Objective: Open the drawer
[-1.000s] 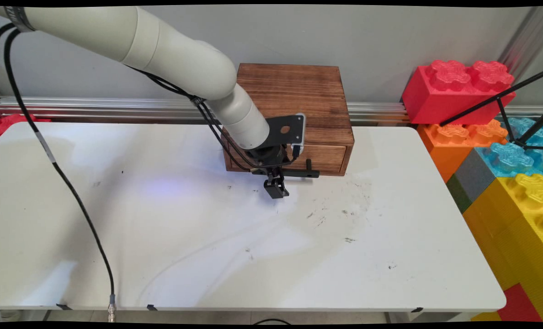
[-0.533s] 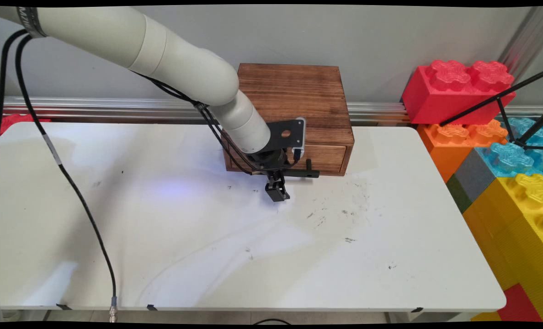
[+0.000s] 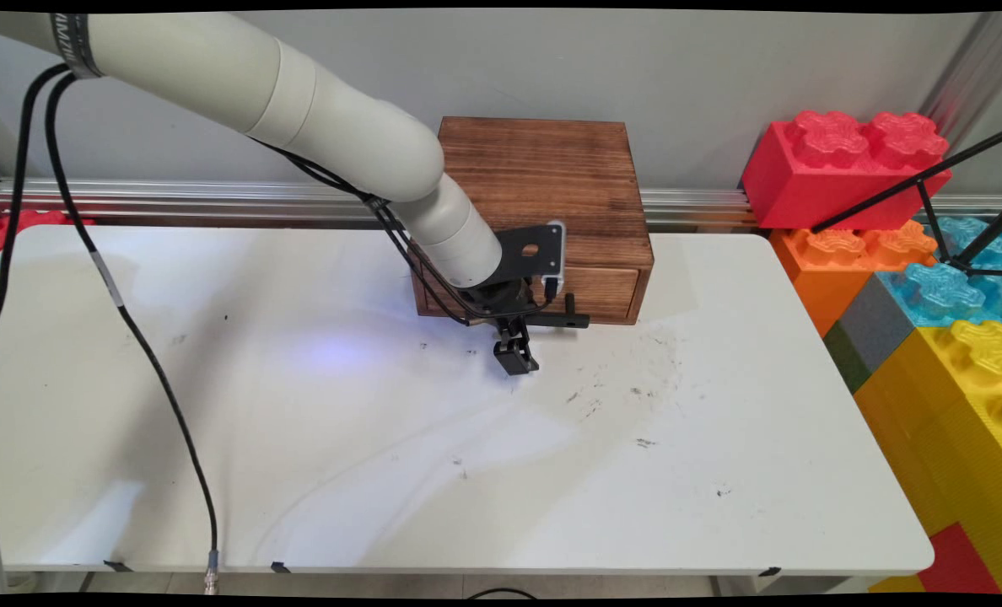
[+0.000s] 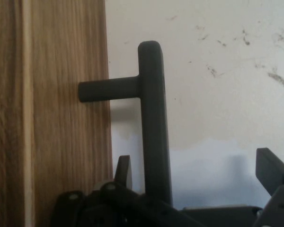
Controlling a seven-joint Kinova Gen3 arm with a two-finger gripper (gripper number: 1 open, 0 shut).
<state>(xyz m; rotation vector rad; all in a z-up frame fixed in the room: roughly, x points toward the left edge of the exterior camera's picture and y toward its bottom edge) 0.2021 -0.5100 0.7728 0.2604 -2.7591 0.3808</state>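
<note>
The gripper [image 3: 516,358] has shifted slightly right along the box [image 3: 543,185] front. Only the hand view shows its jaws apart, one finger [image 4: 124,171] behind the handle [image 4: 154,142], the other [image 4: 272,170] well before it.

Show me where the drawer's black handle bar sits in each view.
Main view: the handle bar runs level along the wooden box's lower front, right of the gripper.
Hand view: the handle bar stands upright at centre.
Shared landmark: the wooden drawer front.
</note>
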